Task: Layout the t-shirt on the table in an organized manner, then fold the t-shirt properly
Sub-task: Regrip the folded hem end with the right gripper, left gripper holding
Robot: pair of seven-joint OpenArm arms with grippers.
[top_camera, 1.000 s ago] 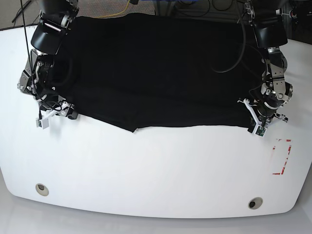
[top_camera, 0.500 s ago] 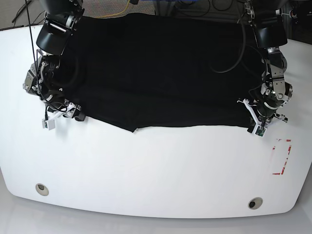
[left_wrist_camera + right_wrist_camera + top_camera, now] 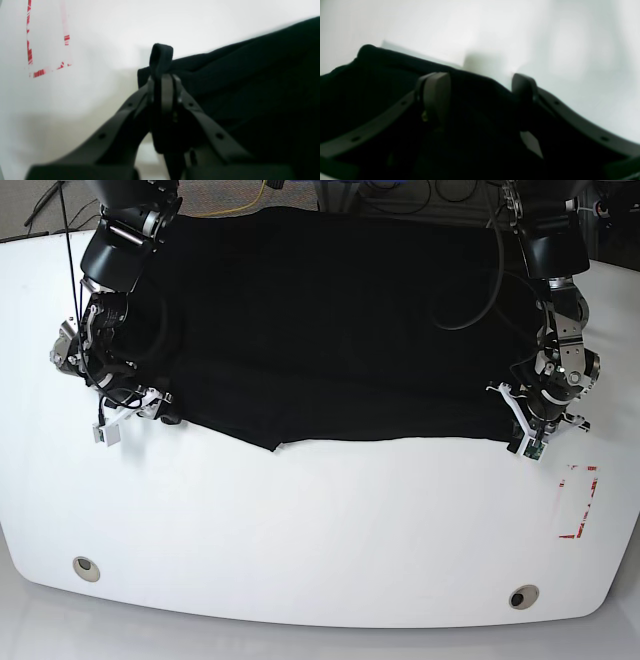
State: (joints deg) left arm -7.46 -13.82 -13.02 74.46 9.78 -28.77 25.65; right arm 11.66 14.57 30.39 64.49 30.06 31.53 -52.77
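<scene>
Since a second ago the right gripper [image 3: 165, 418] is sliding inward along the plain black fabric t-shirt [image 3: 340, 330], its jaws standing apart over the hem. The left gripper [image 3: 162, 82] is pinching the shirt's opposite corner, jaws closed, with the garment lying spread across the glossy white desk [image 3: 320, 530].

The black t-shirt [image 3: 340, 330] is lying spread over the far half of the glossy white desk [image 3: 300, 530], its back edge reaching the desk's far rim. Its near edge is running roughly straight across, dipping into a small point left of the middle. A pinched fold of fabric is standing up at its right corner, while its left corner is lying flat on the desk.
</scene>
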